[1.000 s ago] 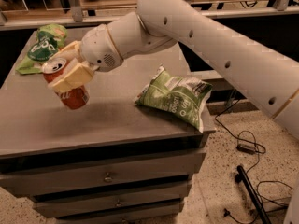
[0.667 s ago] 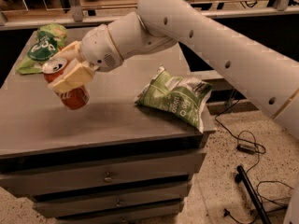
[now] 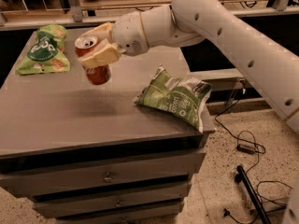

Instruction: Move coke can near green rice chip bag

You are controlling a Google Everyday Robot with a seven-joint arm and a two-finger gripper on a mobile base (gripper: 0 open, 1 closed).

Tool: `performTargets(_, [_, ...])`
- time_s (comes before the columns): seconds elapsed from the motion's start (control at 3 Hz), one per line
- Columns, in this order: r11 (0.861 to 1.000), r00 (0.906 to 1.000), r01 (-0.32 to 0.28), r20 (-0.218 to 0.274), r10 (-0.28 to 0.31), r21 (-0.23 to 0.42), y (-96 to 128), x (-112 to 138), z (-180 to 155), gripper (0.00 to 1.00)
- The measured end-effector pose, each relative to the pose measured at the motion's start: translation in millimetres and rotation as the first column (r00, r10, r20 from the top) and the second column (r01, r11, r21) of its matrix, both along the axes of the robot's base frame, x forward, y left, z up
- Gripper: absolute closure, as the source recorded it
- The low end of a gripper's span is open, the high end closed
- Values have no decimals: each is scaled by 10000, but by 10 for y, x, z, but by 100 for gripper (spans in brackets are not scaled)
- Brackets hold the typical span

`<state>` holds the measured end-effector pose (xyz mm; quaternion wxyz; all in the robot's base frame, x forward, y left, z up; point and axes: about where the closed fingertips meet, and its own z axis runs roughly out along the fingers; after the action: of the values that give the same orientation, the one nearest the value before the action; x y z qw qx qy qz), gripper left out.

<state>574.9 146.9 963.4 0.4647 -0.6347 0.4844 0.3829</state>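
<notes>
The coke can is held clenched in the gripper, apparently lifted clear of the worktop, just right of the green rice chip bag. If released tilted, it could be toppled.

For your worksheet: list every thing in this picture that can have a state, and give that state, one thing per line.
coke can: gripped, lifted off the table, tilted.
gripper: fingers shut on the coke can, above the table's far left part.
green rice chip bag: lying flat at the table's far left corner, untouched.
pale green-and-white bag: lying at the table's right edge, crumpled.
drawers: closed.
</notes>
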Motion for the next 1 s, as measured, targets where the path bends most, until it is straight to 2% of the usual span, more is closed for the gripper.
performTargets(0.33, [9987, 9990, 418, 124, -422, 282, -56, 430, 121, 100])
performTargets(0.67, [9915, 9949, 1010, -10, -1012, 819, -72, 889, 120, 100])
performTargets(1.0, [9705, 9845, 1752, -178, -1747, 1659, -102, 1302, 77, 100])
